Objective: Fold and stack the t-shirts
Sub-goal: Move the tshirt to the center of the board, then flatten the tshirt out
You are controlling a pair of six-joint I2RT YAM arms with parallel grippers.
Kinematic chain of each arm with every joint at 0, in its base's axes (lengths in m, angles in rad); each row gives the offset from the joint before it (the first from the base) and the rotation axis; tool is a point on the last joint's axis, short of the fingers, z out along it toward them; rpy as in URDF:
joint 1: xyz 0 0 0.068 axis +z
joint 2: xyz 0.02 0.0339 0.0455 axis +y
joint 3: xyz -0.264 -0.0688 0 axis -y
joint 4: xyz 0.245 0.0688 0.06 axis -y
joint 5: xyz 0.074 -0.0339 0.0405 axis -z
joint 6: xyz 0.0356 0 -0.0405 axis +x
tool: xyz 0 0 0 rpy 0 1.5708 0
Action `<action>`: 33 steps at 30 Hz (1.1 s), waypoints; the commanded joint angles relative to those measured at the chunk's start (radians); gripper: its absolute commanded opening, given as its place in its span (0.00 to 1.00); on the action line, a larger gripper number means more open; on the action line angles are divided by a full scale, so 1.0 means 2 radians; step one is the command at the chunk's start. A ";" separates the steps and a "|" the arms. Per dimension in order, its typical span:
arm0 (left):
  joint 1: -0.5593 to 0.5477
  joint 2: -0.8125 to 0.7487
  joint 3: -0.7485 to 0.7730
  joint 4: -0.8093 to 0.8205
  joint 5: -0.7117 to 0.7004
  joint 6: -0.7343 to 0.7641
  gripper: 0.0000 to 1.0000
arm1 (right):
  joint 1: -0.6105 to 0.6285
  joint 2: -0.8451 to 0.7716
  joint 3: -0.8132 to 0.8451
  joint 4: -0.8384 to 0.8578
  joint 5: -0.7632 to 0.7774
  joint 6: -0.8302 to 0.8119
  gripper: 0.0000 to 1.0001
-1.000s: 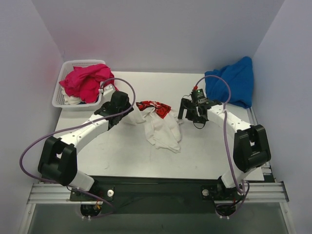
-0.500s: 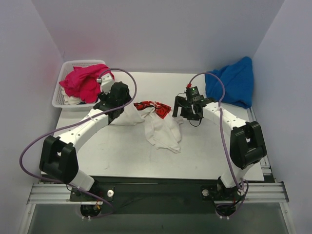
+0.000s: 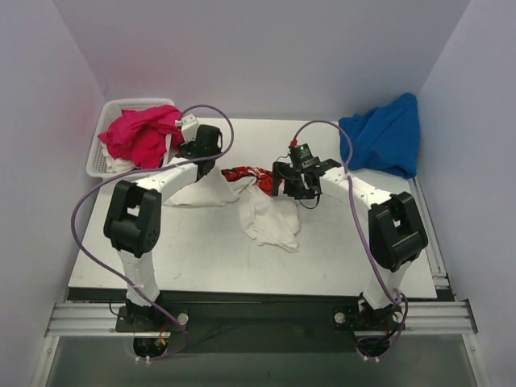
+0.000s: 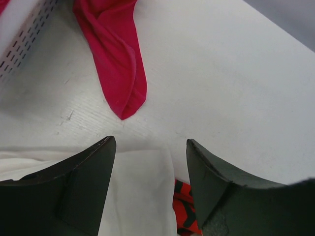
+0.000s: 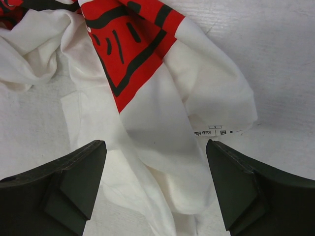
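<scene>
Over the white shirt point(image 3: 262, 214), mid-bench point(image 3: 185, 250), both arms reach in. The shirt lies crumpled, its red print point(image 3: 251, 175) bunched at the far edge and the body trailing toward the near side.

Left end effector point(image 4: 150, 142) hangs at the shirt's far left corner, jaws apart, nothing between them. White hem and a bit of print show just below it.

Right end effector point(image 5: 155, 145) hovers above the shirt's right side, jaws wide and empty, neck label point(image 5: 211, 133) in view beneath.

Paired stance probably sets up a pinch at each side, to lift and spread the cloth flat before any fold.

Pink shirt point(image 3: 141, 135) is heaped in the basket point(image 3: 95, 161), left of and beyond the white shirt. One sleeve point(image 4: 120, 64) spills onto the bench near that left corner.

Blue shirt point(image 3: 385, 141) sits bundled well to the right and beyond.

Nothing folded and no stack yet, so this looks like an early stage.
</scene>
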 commanded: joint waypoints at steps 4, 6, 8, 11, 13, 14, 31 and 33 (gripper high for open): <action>0.016 0.078 0.113 -0.034 -0.014 -0.007 0.69 | 0.006 0.007 0.013 -0.008 0.002 0.001 0.85; 0.021 0.104 0.140 -0.056 -0.026 -0.005 0.68 | 0.006 0.012 0.015 -0.008 0.005 0.000 0.86; 0.026 0.119 0.162 -0.070 -0.025 -0.007 0.66 | 0.006 0.012 0.019 -0.009 0.004 0.002 0.86; 0.043 0.144 0.186 -0.096 -0.019 -0.024 0.62 | 0.005 0.014 0.019 -0.010 0.005 0.001 0.85; 0.054 0.156 0.193 -0.106 -0.006 -0.028 0.61 | 0.005 0.013 0.018 -0.013 0.009 -0.001 0.86; 0.057 0.159 0.195 -0.107 -0.004 -0.028 0.61 | 0.004 0.013 0.017 -0.013 0.011 -0.002 0.86; 0.069 0.236 0.276 -0.174 0.037 -0.018 0.15 | -0.004 0.023 0.027 -0.022 0.017 -0.003 0.85; 0.070 0.227 0.278 -0.176 0.039 -0.020 0.00 | -0.005 0.022 0.026 -0.023 0.018 -0.003 0.85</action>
